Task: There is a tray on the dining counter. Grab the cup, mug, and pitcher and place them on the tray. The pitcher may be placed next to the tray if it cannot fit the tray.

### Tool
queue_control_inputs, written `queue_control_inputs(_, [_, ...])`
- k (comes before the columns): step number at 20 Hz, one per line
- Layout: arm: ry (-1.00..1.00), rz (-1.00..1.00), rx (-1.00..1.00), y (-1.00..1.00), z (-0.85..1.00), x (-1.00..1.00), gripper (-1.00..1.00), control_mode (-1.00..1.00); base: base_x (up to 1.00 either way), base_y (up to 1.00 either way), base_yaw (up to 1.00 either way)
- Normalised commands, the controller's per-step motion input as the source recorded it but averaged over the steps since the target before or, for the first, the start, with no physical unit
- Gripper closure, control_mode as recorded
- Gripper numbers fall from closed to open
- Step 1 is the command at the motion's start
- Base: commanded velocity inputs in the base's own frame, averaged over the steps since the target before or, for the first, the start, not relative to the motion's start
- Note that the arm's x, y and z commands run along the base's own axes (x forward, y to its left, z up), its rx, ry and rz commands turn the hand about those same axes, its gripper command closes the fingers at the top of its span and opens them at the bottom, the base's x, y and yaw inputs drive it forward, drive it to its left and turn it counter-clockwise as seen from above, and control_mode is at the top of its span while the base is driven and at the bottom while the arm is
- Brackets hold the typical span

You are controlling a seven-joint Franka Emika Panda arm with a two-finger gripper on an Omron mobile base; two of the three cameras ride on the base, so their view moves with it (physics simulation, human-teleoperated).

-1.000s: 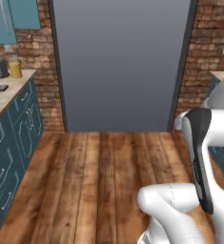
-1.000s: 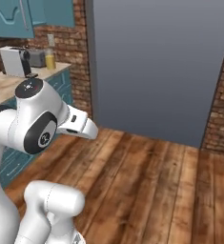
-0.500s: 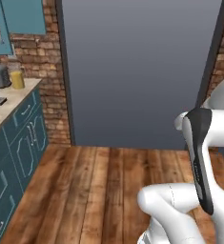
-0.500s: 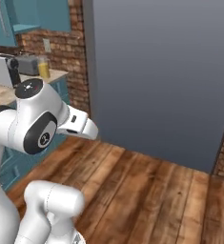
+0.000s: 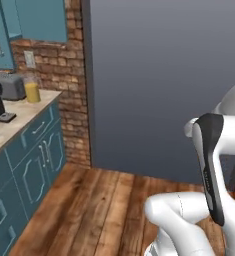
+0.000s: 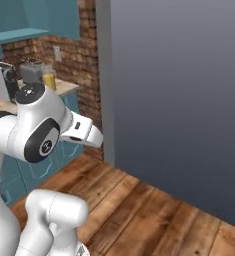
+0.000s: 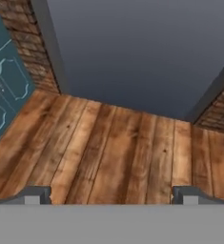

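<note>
Hanging over bare wooden floor [image 7: 108, 147], the gripper [image 7: 111, 195] has its jaws spread wide with nothing between them; its two dark fingertips [image 7: 35, 194] sit far apart at the bottom of the hand view, with only planks in the gap. A big flat grey panel [image 5: 159, 85] takes up the upper middle and right of both base views, with a brick wall [image 5: 64, 90] to its left. At the far left of the left base view a pale counter [image 5: 14, 125] runs over teal cabinets [image 5: 34, 165]. On it, near the back wall, stands the pitcher [image 5: 32, 91], a clear vessel of orange-yellow liquid, just beside a grey toaster [image 5: 11, 86]. In the right base view the pitcher [image 6: 49, 79] shows at upper left, behind the arm's white shoulder [image 6: 39, 125].
</note>
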Motion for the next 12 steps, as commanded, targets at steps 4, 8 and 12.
queue_control_inputs(4, [0.00, 0.00, 0.00, 0.00, 0.00, 0.00, -1.00, 1.00, 1.00, -0.44, 0.42])
queue_control_inputs(8, [0.00, 0.00, 0.00, 0.00, 0.00, 0.00, -1.00, 1.00, 1.00, -0.36, 0.48])
queue_control_inputs(12, [0.00, 0.00, 0.00, 0.00, 0.00, 0.00, -1.00, 1.00, 1.00, -0.16, 0.52])
